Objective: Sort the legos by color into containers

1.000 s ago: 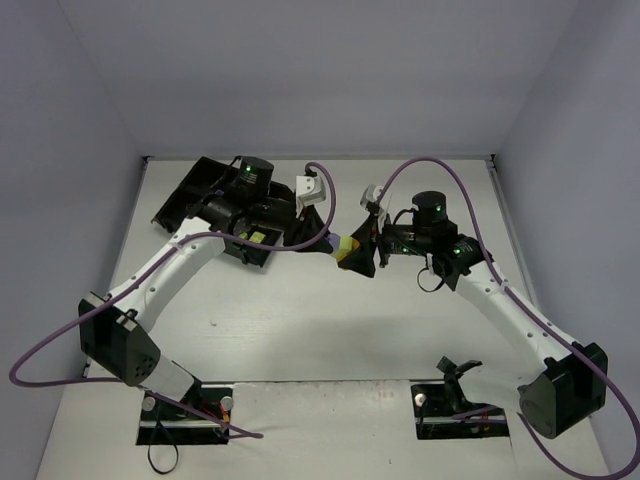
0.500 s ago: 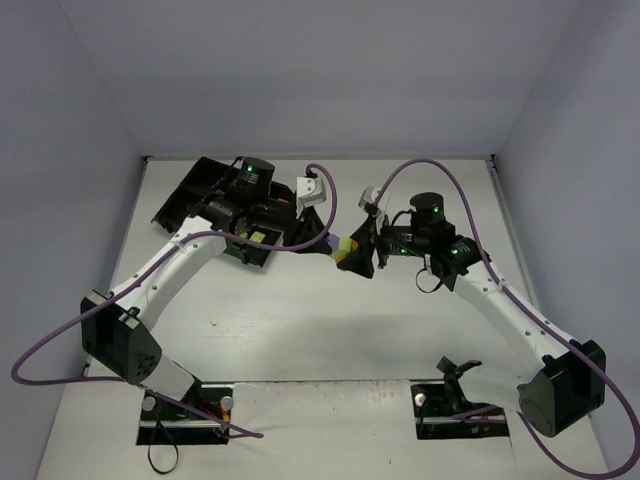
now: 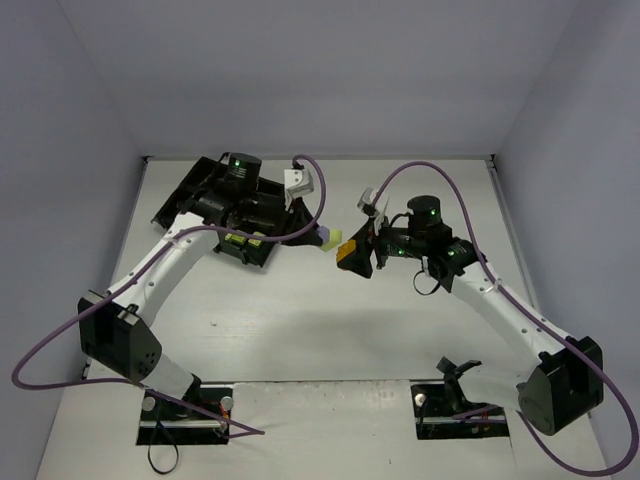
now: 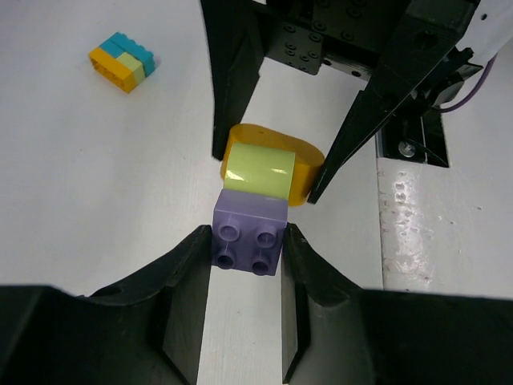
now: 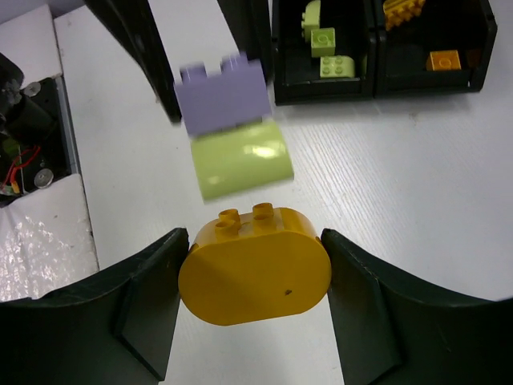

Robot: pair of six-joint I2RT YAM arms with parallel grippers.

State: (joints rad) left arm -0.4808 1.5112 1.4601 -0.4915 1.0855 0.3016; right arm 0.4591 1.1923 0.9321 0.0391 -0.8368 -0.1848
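My left gripper [image 3: 327, 239] [image 4: 247, 242] is shut on a purple brick [image 4: 248, 239] with a yellow-green curved brick [image 4: 258, 171] stuck to its far end. My right gripper [image 3: 353, 257] [image 5: 255, 271] is shut on an orange oval brick [image 5: 255, 269], which also shows in the top view [image 3: 347, 252]. In the right wrist view, the yellow-green brick [image 5: 240, 159] and purple brick [image 5: 222, 95] sit just apart from the orange one. The black tray [image 3: 196, 192] lies at the far left; its compartments hold yellow-green bricks [image 5: 325, 44] and orange bricks [image 5: 442, 60].
A small stack of teal, orange and yellow-green bricks [image 4: 122, 62] lies on the white table to the right of the left gripper. Purple cables loop over both arms. The arm bases stand at the near edge.
The left gripper has pulled back to the left with the purple and yellow-green bricks. They have come apart from the orange brick, which stays in the right gripper.
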